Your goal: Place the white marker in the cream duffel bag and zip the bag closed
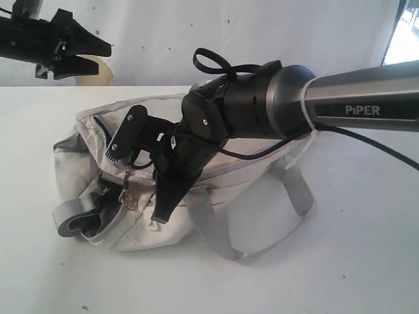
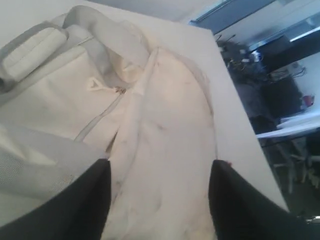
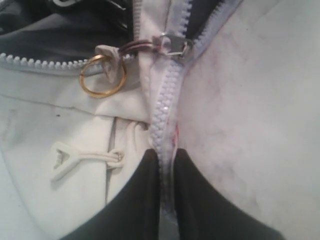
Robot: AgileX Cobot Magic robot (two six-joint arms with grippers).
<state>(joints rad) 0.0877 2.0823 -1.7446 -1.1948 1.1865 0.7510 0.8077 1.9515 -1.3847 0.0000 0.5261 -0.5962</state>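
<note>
No sign of the white marker in any of the views, so I can't tell where it is or whether it's in the bag.

The cream duffel bag [image 1: 144, 229] sits slumped on the white table [image 1: 366, 261], a little toward 9 o'clock from the middle of the exterior view. Its zipper [image 3: 161, 115] is done up between the right gripper's fingers and the slider [image 3: 172, 44]. Past the slider the two rows of teeth split apart, and the gap only shows dark (nothing in there I can make out). In the exterior view that open stretch is at the bag's 9 o'clock end. A gold ring [image 3: 100, 75] hangs just beside the slider, and a white pull tab [image 3: 62, 159] lies flat on the fabric nearby.

The right gripper [image 3: 164, 160] comes in from 3 o'clock over the bag, closed down with the zipper tape pinched between its fingers. The left gripper [image 2: 159, 167] has its fingers spread wide with nothing between them. It hangs in the air up at 10 o'clock, off the bag.

As for room, there's bare table from 3 round to 6 o'clock of the bag, with only the grey handles [image 1: 211, 226] splayed out at 5 o'clock and a grey strap [image 1: 65, 214] curled at 8 o'clock. The table's far edge runs along 12 o'clock, just behind the bag.
</note>
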